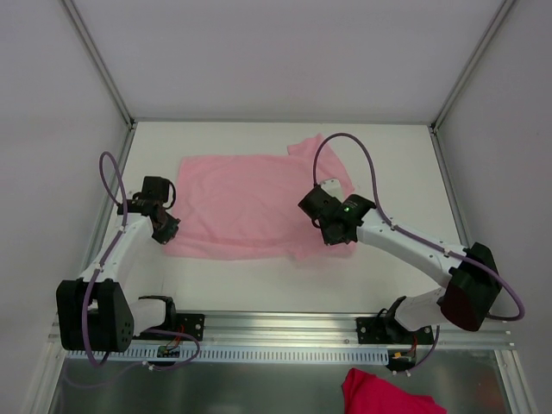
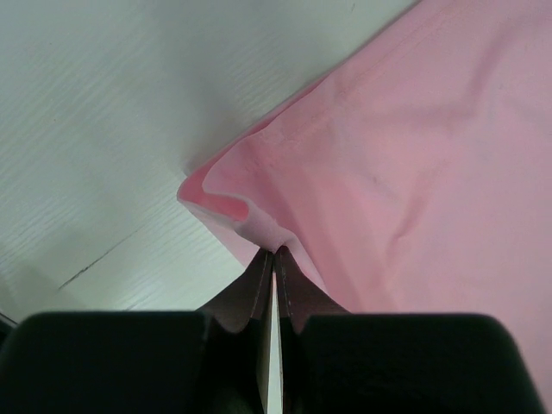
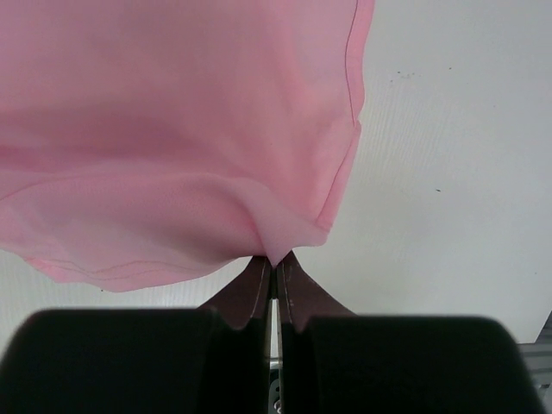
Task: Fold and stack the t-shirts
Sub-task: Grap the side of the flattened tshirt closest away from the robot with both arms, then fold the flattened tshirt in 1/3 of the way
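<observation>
The plain pale-pink t-shirt point(image 1: 241, 207) lies spread across the middle of the white table point(image 1: 397, 164), with 1 sleeve poking out at its far right corner. The left gripper point(image 2: 273, 259) has its jaws pinched together on a bunched fold at the shirt's near-left corner. The right gripper point(image 3: 274, 261) is clamped likewise on fabric at the right edge.

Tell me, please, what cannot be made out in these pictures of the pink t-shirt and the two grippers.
- Wrist views: the left gripper and right gripper each pinch the t-shirt, but the frame edges cut off most of it.
- Top view: the grippers' own bodies hide both pinch points.
- Top view: the red cloth is cut off by the bottom edge; what it is cannot be told.
</observation>
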